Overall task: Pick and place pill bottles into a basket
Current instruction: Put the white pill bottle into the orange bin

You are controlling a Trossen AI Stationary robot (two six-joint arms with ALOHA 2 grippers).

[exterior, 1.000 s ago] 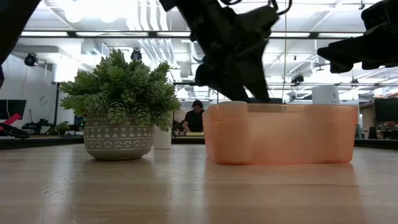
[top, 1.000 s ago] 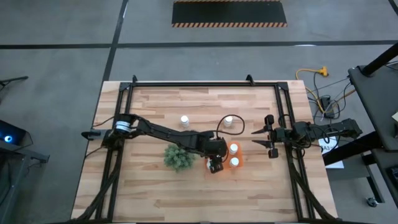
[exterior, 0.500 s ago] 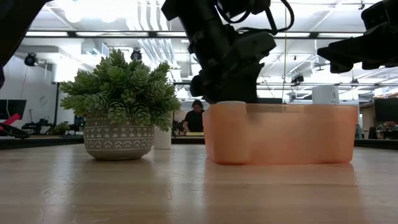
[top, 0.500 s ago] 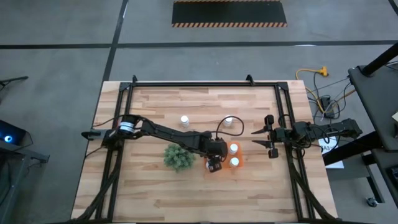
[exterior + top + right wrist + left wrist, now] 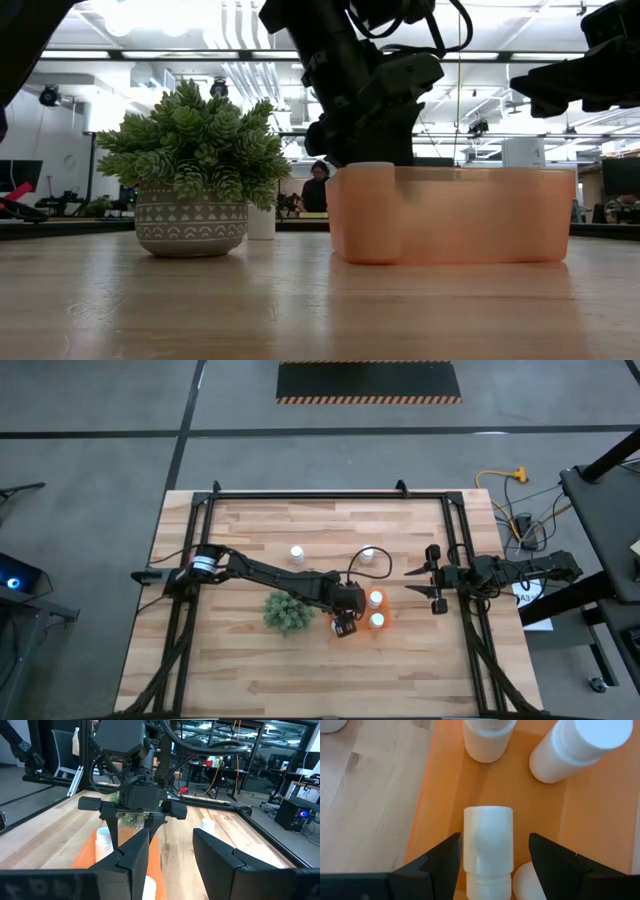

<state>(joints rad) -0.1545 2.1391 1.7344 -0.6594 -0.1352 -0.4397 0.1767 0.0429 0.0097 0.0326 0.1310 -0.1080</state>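
The orange basket sits right of the middle of the table, and also shows in the low view. My left gripper is open and reaches down into the basket's left end. One white pill bottle lies on its side on the basket floor between the fingers, apart from both. Two more bottles stand farther in, and a fourth cap shows beside the lying one. Two bottles stand on the table's far half. My right gripper is open and empty, right of the basket.
A green spiky plant in a patterned pot stands just left of the basket, close beside my left arm. A black frame runs around the table's edges. Bare wood lies toward the near edge.
My left gripper has gone down into the basket's left end and has turned from a slant to nearly upright. The basket has stayed where it was.
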